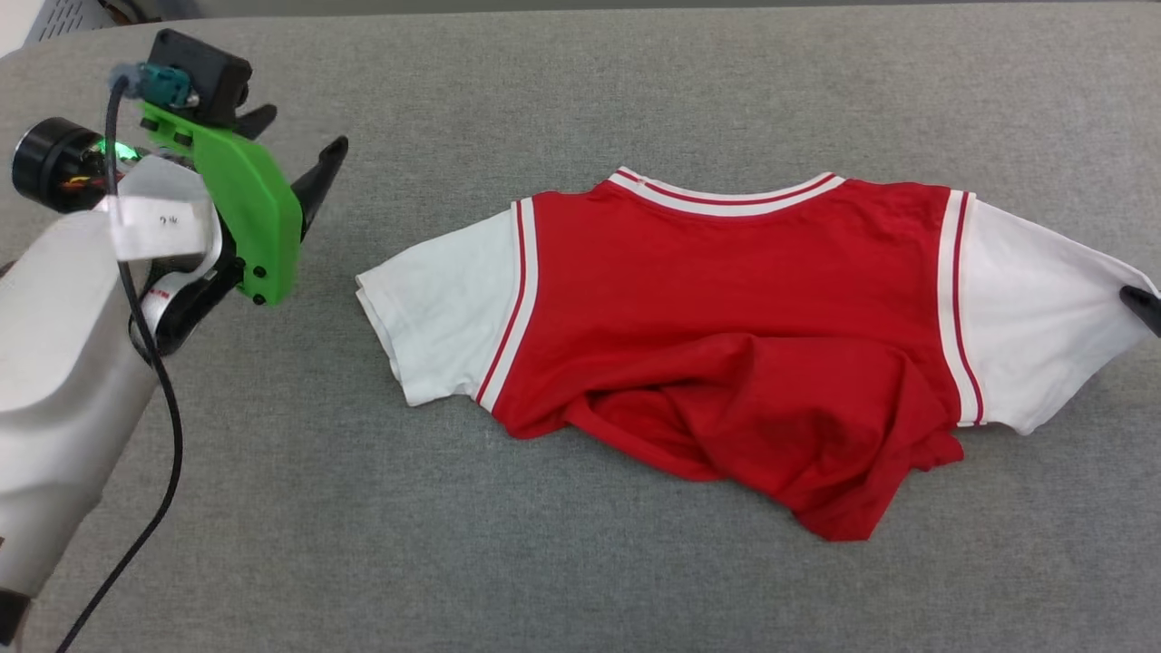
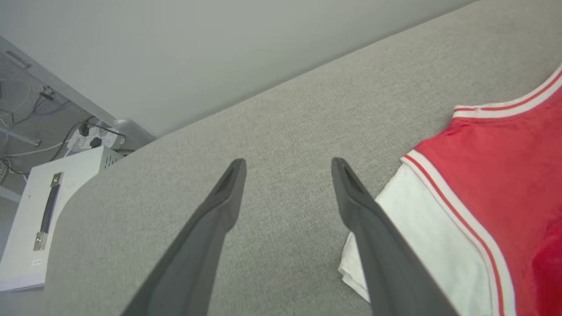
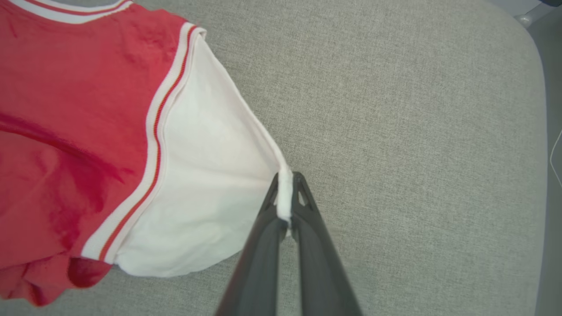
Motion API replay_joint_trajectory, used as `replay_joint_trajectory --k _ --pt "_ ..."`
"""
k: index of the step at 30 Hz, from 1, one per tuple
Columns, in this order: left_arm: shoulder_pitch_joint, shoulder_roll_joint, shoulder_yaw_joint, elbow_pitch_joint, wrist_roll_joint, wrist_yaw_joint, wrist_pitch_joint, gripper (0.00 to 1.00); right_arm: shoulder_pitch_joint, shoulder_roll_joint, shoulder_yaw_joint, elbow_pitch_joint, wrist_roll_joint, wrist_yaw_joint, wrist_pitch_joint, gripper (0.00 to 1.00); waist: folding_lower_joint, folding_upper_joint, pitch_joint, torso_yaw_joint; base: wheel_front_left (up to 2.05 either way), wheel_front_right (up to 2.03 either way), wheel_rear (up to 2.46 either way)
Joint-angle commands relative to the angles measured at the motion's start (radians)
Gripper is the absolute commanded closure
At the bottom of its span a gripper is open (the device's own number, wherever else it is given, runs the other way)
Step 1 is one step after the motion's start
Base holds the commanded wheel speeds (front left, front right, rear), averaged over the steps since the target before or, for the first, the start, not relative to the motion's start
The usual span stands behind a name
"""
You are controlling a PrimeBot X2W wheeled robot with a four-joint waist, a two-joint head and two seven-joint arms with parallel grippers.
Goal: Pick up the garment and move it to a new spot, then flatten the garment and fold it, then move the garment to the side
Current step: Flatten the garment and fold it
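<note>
Head view, near edge: the pale left forearm (image 1: 54, 363) is cut off at the frame's lower left, with a black cable (image 1: 163, 408) trailing from it. Its green bracket (image 1: 245, 199) covers much of the left gripper (image 1: 304, 130), so the jaw gap is hard to read here. The left wrist view settles it: the left gripper (image 2: 288, 162) has its jaws spread wide, holding nothing, above the grey fabric tabletop (image 2: 272, 114).

The garment (image 1: 726, 299) lies right of centre on the tabletop (image 1: 580, 562). Its red hem (image 1: 798, 435) is bunched and folded over toward the robot (the lower front is hidden underneath). Its collar (image 1: 726, 195) is on the far side.

The left sleeve (image 1: 435, 308) lies flat, just beside the left gripper's right-hand finger (image 2: 377, 237) in the wrist view; they do not touch.

The right gripper (image 1: 1141, 304) appears as one dark tip at the frame edge. In the right wrist view the right gripper (image 3: 287, 184) is pinched tight on the cuff of the white right sleeve (image 3: 210, 175), which is drawn taut.

Beyond the table, the left wrist view shows a white cabinet (image 2: 44, 219) and a power strip (image 2: 92, 136).
</note>
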Motion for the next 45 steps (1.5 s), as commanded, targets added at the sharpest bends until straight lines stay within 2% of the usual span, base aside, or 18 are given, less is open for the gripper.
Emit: replay_joint_trajectory --k 1,6,10,16,17,24,25,26,32,39,45 --pt "-0.036 0.016 -0.037 0.002 -0.061 -0.002 0.061 0.00 -0.003 0.002 0.002 -0.004 -0.009 -0.001 -0.002 1.00 -0.0001 -0.0001 0.010 -0.008 0.00 0.00 0.00" --pt "-0.116 0.068 -0.182 -0.006 -0.238 -0.002 0.284 0.00 -0.022 0.002 0.019 -0.010 -0.012 -0.001 0.001 1.00 -0.0001 -0.0001 0.028 -0.020 0.00 0.00 0.00" --pt "-0.161 0.083 -0.279 0.010 -0.285 -0.002 0.381 0.00 -0.044 0.003 0.034 -0.015 -0.012 -0.001 0.002 1.00 -0.0001 -0.0001 0.046 -0.028 0.00 0.00 0.00" --pt "-0.186 0.069 -0.390 0.035 -0.346 -0.002 0.431 0.00 -0.078 0.003 0.062 -0.012 -0.008 -0.001 -0.002 1.00 -0.0001 -0.0001 0.076 -0.041 0.00 0.00 0.00" --pt "-0.192 0.069 -0.446 0.050 -0.356 -0.002 0.449 0.00 -0.092 0.002 0.073 -0.007 -0.006 -0.001 -0.007 1.00 -0.0001 -0.0001 0.089 -0.047 0.00 0.00 0.00" --pt "-0.192 0.065 -0.539 0.094 -0.376 -0.002 0.419 0.00 -0.120 0.004 0.102 0.006 -0.001 -0.001 -0.022 1.00 -0.0001 -0.0001 0.115 -0.058 0.00 0.00 0.00" --pt "-0.189 0.062 -0.546 0.095 -0.386 -0.002 0.413 0.20 -0.122 0.005 0.107 0.009 0.000 -0.001 -0.025 1.00 -0.0001 -0.0001 0.115 -0.059 0.00 0.00 0.00" --pt "-0.192 0.060 -0.563 0.094 -0.396 -0.002 0.394 1.00 -0.127 0.005 0.118 0.018 0.004 -0.001 -0.037 1.00 -0.0001 -0.0001 0.111 -0.056 0.00 0.00 0.00" --pt "-0.214 0.079 -0.582 0.067 -0.367 -0.002 0.290 1.00 -0.145 -0.002 0.139 0.023 0.005 -0.001 -0.112 1.00 -0.0001 -0.0001 0.063 -0.046 0.00 0.00 0.00" --pt "-0.264 0.135 -0.583 0.024 -0.294 -0.002 0.039 1.00 -0.157 -0.033 0.133 0.022 0.007 -0.001 -0.230 1.00 -0.0001 -0.0001 -0.020 -0.027 0.00 0.00 0.00" --pt "-0.342 0.186 -0.534 -0.036 -0.239 0.002 -0.116 1.00 -0.181 -0.078 0.096 -0.004 0.004 -0.001 -0.349 1.00 -0.0001 -0.0001 -0.083 -0.001 0.00 0.00 0.00"
